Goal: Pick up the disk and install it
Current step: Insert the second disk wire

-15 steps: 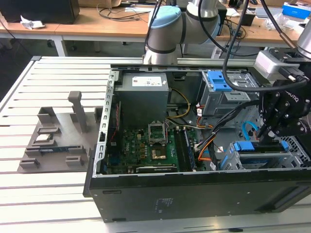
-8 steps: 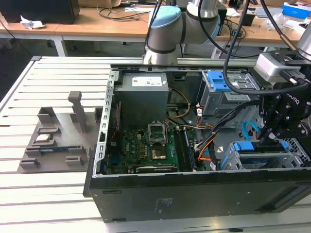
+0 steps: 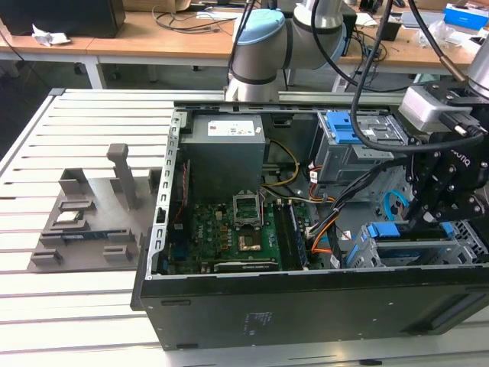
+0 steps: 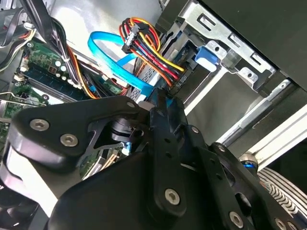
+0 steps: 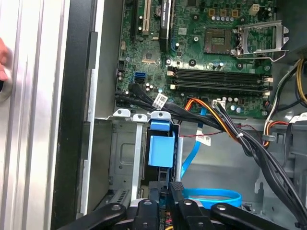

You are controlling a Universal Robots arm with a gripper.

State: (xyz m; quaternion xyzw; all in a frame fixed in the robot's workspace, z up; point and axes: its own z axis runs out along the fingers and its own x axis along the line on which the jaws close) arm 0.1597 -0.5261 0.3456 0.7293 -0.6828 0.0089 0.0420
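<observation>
We find the black gripper (image 3: pixel 428 222) over the blue-bracketed silver disk (image 3: pixel 412 233) seated edgewise in the case's corner cage; whether its fingers are wide or narrow we cannot tell

The exterior view looks down from above and in front onto the whole open computer case (image 3: pixel 306 229), standing back. The first wrist view hangs close over the case's inside, facing the motherboard (image 5: pixel 201 52) and drive cage (image 5: pixel 139 153). The second wrist view peers in closer, past the gripper's black linkage (image 4: pixel 144 158). All share the case interior.
</observation>
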